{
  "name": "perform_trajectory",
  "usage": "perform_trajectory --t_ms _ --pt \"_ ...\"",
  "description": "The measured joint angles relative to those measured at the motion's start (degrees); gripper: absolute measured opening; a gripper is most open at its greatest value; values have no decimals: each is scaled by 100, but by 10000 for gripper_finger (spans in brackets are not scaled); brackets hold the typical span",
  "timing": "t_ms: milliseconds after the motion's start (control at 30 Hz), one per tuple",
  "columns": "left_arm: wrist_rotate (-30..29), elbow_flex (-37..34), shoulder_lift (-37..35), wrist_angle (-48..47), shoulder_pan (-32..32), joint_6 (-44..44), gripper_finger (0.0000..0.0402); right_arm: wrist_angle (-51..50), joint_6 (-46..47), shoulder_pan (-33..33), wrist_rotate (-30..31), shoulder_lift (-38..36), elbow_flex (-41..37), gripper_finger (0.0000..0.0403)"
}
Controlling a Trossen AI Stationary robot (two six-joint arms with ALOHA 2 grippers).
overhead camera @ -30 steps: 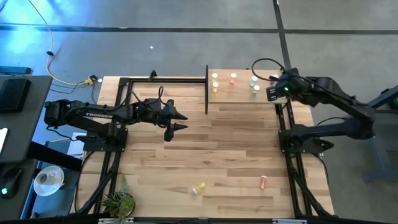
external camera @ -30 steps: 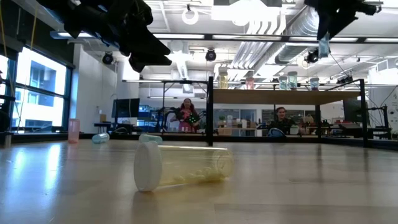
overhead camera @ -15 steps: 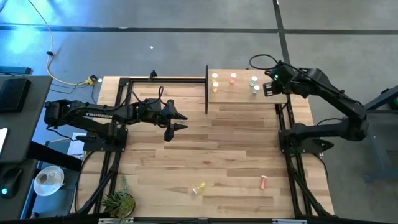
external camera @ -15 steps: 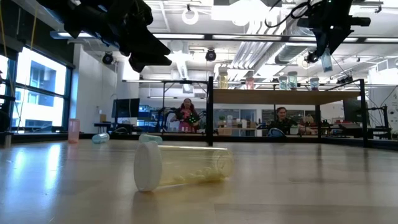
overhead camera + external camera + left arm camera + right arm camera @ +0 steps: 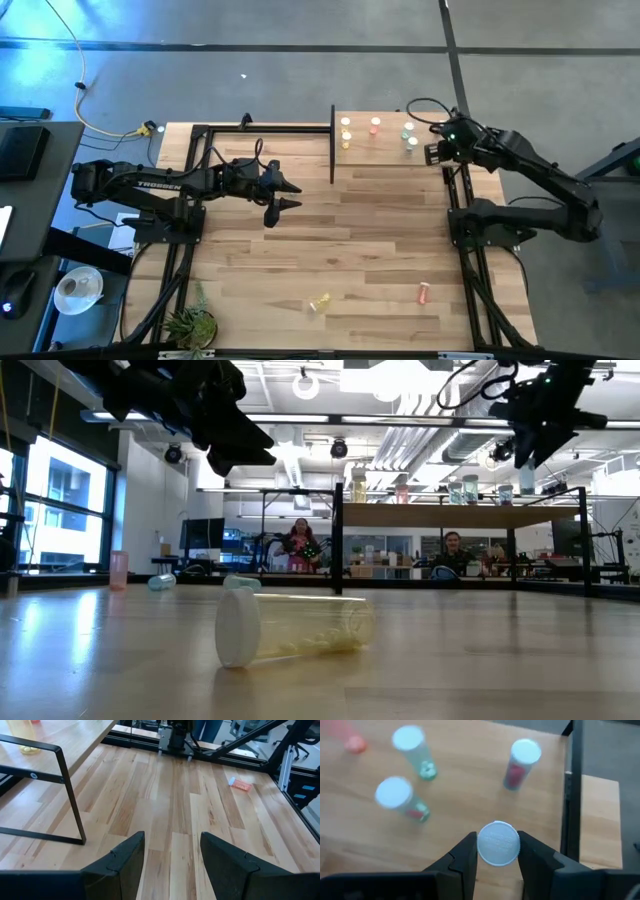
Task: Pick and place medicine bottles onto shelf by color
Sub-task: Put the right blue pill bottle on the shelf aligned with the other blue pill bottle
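**Right gripper holding bottle above shelf**

The right gripper (image 5: 498, 851) clamps a round white-capped medicine bottle (image 5: 498, 843) between two dark fingers, above the pale plywood shelf (image 5: 385, 140) near its right edge. The left gripper (image 5: 171, 855) hangs open over the striped wooden table (image 5: 350, 250).

Bottles (image 5: 376, 125) stand on the shelf (image 5: 390, 150); others (image 5: 423, 292) lie on the table (image 5: 350, 240).

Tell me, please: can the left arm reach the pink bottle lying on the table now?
Probably yes. The left gripper is open and empty, and bare table lies between it and the pink bottle; nothing stands in the way.
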Motion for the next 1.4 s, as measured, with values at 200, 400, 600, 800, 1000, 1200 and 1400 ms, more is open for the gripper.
perform_trajectory --t_ms 200,400,600,800,1000,1200,1400 --pt "2 0 0 -1 0 -149 184 217 -176 -431 9 356 0 113" --pt "2 0 0 -1 0 -149 184 398 -191 -491 22 624 0 113" --pt "2 0 0 -1 0 -149 184 376 -167 -504 24 806 0 113" --pt "2 0 0 -1 0 -149 184 330 -118 -504 37 818 0 113" --pt "2 0 0 -1 1 -149 184 274 -82 -504 50 814 0 113" --pt "4 0 0 -3 2 -149 184 261 -86 -504 61 814 0 113" --pt "4 0 0 -1 2 -148 184 232 -148 -504 138 816 0 117"
